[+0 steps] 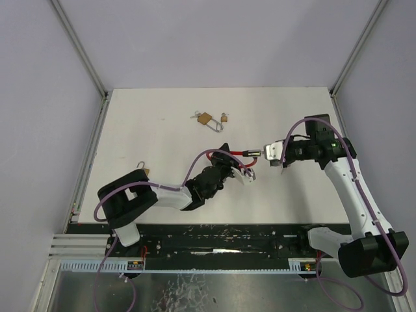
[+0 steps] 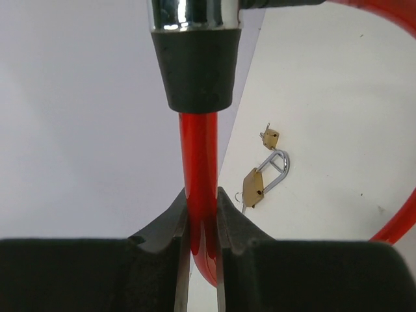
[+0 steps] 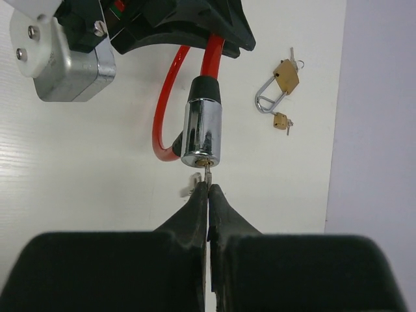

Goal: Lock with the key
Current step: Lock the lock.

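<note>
A red cable lock (image 1: 234,153) with a chrome cylinder (image 1: 252,153) is held above the middle of the table. My left gripper (image 1: 246,174) is shut on the red cable (image 2: 199,169), just below the black collar and chrome cylinder (image 2: 195,16). My right gripper (image 1: 274,156) is shut on a small key (image 3: 208,174), whose tip sits in the keyhole at the end of the chrome cylinder (image 3: 203,130). Most of the key is hidden between the pads.
A brass padlock (image 1: 205,119) with a long shackle and a smaller brass padlock (image 1: 224,117) with keys lie at the back centre of the table; both show in the wrist views (image 2: 255,186) (image 3: 285,77). Another small padlock (image 1: 143,168) lies by the left arm.
</note>
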`<state>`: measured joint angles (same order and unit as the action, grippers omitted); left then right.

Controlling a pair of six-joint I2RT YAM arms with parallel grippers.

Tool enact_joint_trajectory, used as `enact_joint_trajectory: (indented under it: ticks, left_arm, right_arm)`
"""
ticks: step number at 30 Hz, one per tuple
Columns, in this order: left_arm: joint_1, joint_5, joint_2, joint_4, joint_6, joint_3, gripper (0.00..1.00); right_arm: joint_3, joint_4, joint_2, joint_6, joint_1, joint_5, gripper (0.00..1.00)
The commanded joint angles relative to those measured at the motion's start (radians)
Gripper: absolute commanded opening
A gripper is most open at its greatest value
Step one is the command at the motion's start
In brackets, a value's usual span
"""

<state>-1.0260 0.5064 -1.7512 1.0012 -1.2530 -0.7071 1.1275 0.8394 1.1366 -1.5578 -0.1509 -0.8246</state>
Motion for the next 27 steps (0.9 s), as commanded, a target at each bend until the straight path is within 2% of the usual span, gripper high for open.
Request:
enact_joint_trajectory:
  ticks: [1,4,7,12,15,18,22,27]
  left_arm:
    - [0.062,0.070,0.059,-0.215,0.007,0.015,0.00]
    - [0.072,0.048,0.109,-0.302,0.050,0.001,0.00]
    - [0.073,0.024,0.166,-0.422,0.104,-0.022,0.00]
    - [0.067,-0.006,0.254,-0.653,0.215,-0.078,0.00]
    - [0.036,0.012,0.292,-0.822,0.299,-0.125,0.00]
    - [0.019,0.002,0.323,-0.923,0.374,-0.127,0.00]
    - [0.008,-0.028,0.359,-1.046,0.504,-0.131,0.00]
    - [0.006,-0.074,0.417,-1.068,0.667,-0.112,0.00]
  right_arm:
    - [0.103,0.005,-0.005,0.079,0.022,0.055,0.00]
    - [0.139,0.017,0.017,0.160,0.034,0.043,0.00]
    - [0.249,0.153,0.101,0.235,0.055,-0.023,0.00]
    - [0.387,0.310,0.245,0.449,0.075,-0.131,0.00]
    - [0.448,0.483,0.348,0.444,0.074,-0.211,0.00]
    - [0.466,0.608,0.395,0.365,0.074,-0.252,0.00]
    - [0.381,0.495,0.339,0.409,0.076,-0.203,0.00]
    - [0.260,0.280,0.240,0.548,0.086,-0.151,0.00]
